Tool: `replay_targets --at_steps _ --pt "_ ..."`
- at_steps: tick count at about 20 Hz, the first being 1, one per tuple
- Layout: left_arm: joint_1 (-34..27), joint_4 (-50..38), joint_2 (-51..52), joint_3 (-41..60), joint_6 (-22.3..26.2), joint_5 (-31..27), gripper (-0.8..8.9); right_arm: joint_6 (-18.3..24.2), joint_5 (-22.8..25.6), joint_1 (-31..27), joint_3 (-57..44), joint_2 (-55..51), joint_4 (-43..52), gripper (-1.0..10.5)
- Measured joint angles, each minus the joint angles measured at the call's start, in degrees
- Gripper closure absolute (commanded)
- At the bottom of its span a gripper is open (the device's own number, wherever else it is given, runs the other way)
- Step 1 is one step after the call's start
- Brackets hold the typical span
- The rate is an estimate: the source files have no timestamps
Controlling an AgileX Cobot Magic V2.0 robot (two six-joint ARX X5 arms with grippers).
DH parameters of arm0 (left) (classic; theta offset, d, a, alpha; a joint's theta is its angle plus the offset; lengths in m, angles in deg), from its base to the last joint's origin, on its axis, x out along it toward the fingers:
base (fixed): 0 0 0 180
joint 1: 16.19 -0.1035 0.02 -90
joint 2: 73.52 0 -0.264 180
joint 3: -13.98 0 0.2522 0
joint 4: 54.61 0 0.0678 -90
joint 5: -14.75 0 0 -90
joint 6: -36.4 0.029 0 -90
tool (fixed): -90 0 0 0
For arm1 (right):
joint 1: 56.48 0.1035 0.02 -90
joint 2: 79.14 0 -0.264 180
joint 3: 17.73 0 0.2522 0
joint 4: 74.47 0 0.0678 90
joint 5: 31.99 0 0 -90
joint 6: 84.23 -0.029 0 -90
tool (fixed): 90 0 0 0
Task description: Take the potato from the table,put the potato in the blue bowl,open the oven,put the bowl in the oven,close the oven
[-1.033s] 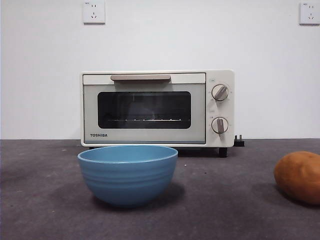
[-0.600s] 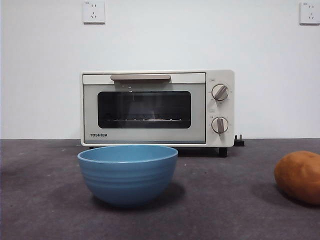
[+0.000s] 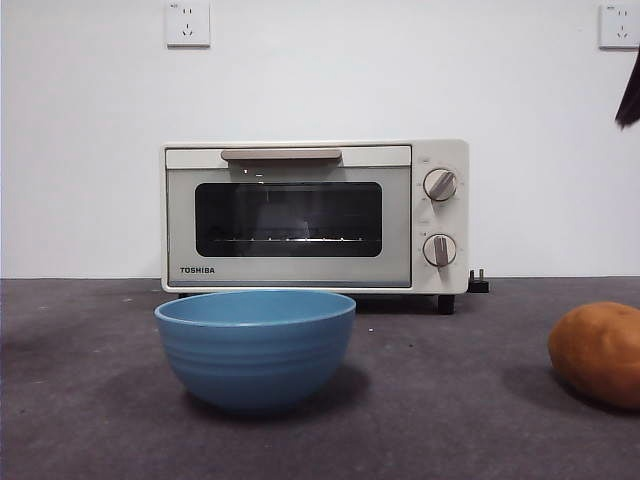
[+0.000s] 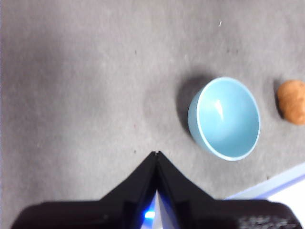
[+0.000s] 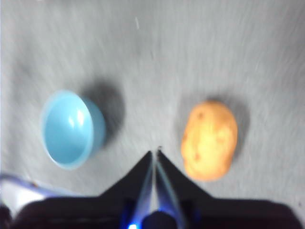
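The orange-brown potato (image 3: 597,354) lies on the dark grey table (image 3: 450,400) at the right edge of the front view. An empty blue bowl (image 3: 255,347) stands in the middle foreground, in front of the cream oven (image 3: 315,215), whose door is shut. My right gripper (image 5: 154,152) hangs shut high above the table, with the potato (image 5: 209,140) beside its tips and the bowl (image 5: 71,129) on the other side; its view is blurred. A black tip (image 3: 630,95) shows at the front view's top right. My left gripper (image 4: 156,153) is shut, high above bare table near the bowl (image 4: 225,118).
Two wall sockets (image 3: 188,23) sit high on the white wall behind the oven. A black plug (image 3: 478,282) rests by the oven's right foot. A pale edge (image 4: 281,183) shows at a corner of the left wrist view.
A black arm tip has come into the front view at the top right edge. The bowl, potato and oven have not moved.
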Motion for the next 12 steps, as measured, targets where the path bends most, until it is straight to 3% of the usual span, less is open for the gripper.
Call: replay_targets --at_steps 2,5,8,12 --pt "0.0 1.07 -0.09 0.0 0.42 0.0 8.19 0.31 2.58 3.48 0.0 2.75 -0.72 6.7" --pt "0.0 1.99 -0.09 0.0 1.18 -0.02 8.19 0.46 10.49 8.55 0.02 6.36 -1.09 5.6" --pt "0.0 2.32 -0.11 0.0 1.53 0.0 8.19 0.15 15.96 12.02 0.02 9.77 -1.18 3.3" --pt "0.0 2.32 -0.11 0.0 1.53 -0.02 8.19 -0.31 17.51 13.29 0.02 14.36 -0.2 3.1"
